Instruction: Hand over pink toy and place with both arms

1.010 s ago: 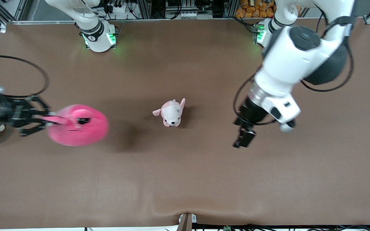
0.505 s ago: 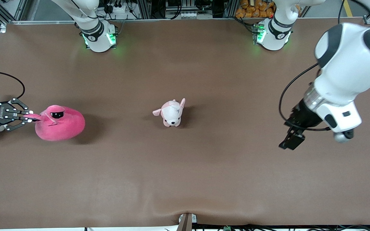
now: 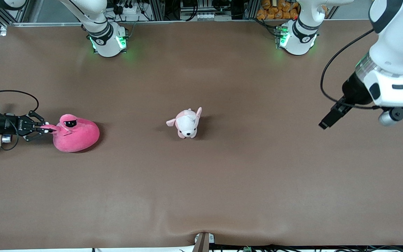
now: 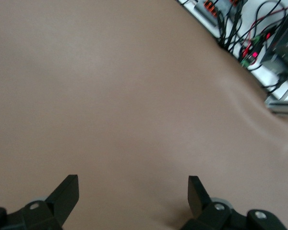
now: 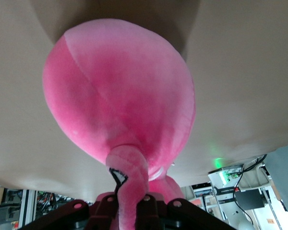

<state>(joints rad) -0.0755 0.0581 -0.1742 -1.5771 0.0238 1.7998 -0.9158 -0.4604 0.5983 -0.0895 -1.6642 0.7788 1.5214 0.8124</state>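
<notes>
Brown table mat [image 3: 201, 182] spread wide, aluminium framing [image 3: 159, 8] and cables seen along its edge by the bases, orange items [image 3: 275, 8] stacked there.

pink toy [image 3: 77, 135] | hot-pink round plush, black eyes | on table, right arm's end

Brown table [image 3: 222, 182] w/ pink toy [image 3: 77, 134], puppy plush [image 3: 186, 124]
</notes>
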